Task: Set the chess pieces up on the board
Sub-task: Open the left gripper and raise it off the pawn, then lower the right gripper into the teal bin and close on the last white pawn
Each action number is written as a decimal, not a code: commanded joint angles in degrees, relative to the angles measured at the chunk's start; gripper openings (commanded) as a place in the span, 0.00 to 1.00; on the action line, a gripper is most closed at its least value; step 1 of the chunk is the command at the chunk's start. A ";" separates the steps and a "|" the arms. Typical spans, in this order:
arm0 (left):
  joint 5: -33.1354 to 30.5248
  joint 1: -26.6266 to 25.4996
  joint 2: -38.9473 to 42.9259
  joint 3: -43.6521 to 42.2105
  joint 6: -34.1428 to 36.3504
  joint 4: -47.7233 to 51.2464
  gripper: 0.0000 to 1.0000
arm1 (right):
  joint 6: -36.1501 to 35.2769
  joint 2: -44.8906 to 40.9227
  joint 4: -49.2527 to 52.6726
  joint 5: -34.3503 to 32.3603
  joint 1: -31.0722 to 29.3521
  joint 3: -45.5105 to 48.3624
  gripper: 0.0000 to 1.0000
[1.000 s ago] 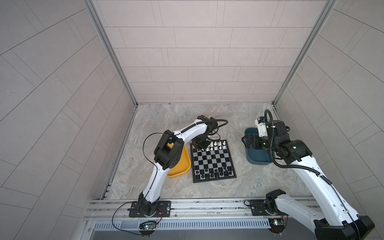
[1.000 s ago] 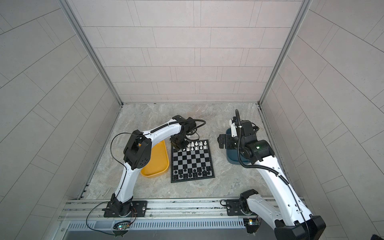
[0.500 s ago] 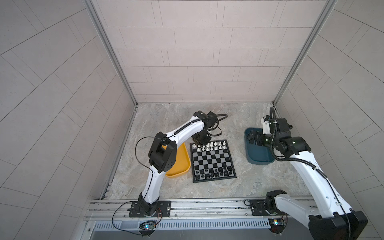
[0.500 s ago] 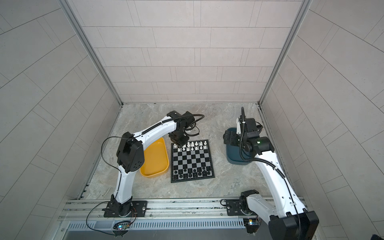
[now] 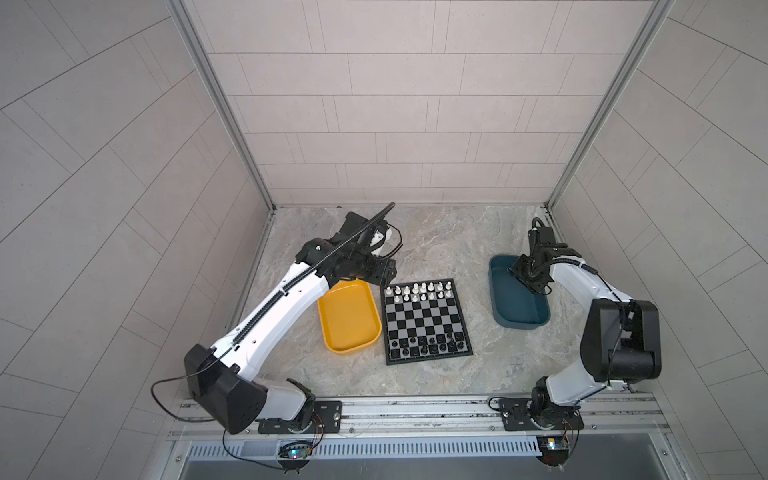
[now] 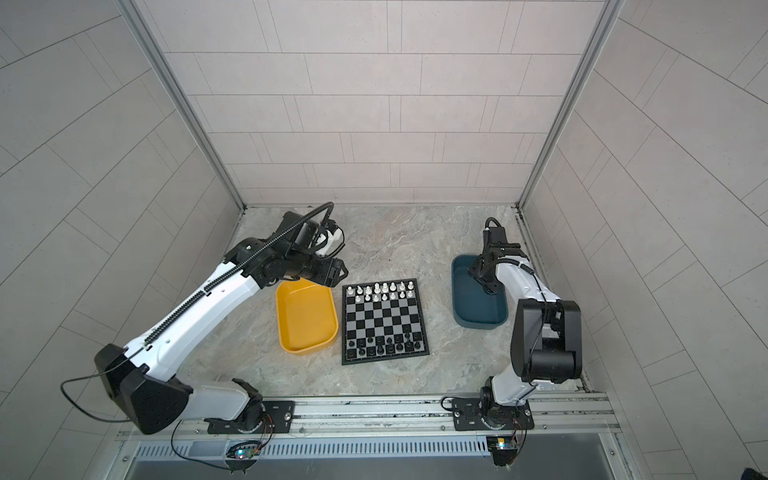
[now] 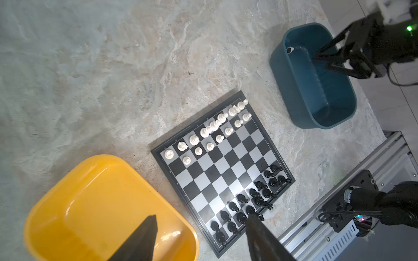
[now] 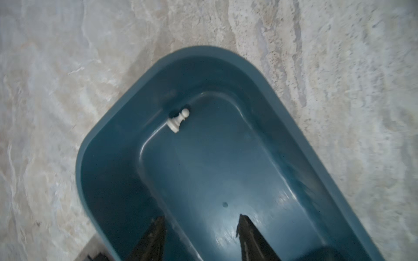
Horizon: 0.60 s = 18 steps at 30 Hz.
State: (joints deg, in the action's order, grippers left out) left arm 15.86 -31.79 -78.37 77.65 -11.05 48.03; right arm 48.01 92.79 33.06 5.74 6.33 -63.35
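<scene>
One white pawn (image 8: 178, 119) lies toppled in the blue bin (image 8: 226, 50), by its end wall, ahead of the right gripper (image 8: 201, 217), jaws parted and empty, its axis oblique to them; the left gripper (image 7: 201, 217), likewise parted, hangs over the yellow tray (image 7: 108, 157).

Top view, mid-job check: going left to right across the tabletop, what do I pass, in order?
In a top view: yellow tray → board → dark blue bin. Both hands overlap the containers, so I leave them out of the order.
</scene>
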 commanded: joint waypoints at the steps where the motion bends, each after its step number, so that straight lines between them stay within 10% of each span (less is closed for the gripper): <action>1: 4.05 -0.16 2.09 -4.71 -1.73 -8.95 0.70 | 8.87 3.92 -1.94 -0.28 0.22 -3.12 0.49; 18: 5.41 -0.03 3.49 -14.37 -1.09 -16.43 0.72 | 15.46 16.09 -3.71 0.77 1.71 -9.15 0.39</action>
State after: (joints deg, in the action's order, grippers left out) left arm 20.62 -31.88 -75.33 63.24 -12.82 32.97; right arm 60.71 107.72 28.77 7.07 7.46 -71.50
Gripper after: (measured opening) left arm 0.715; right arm 0.397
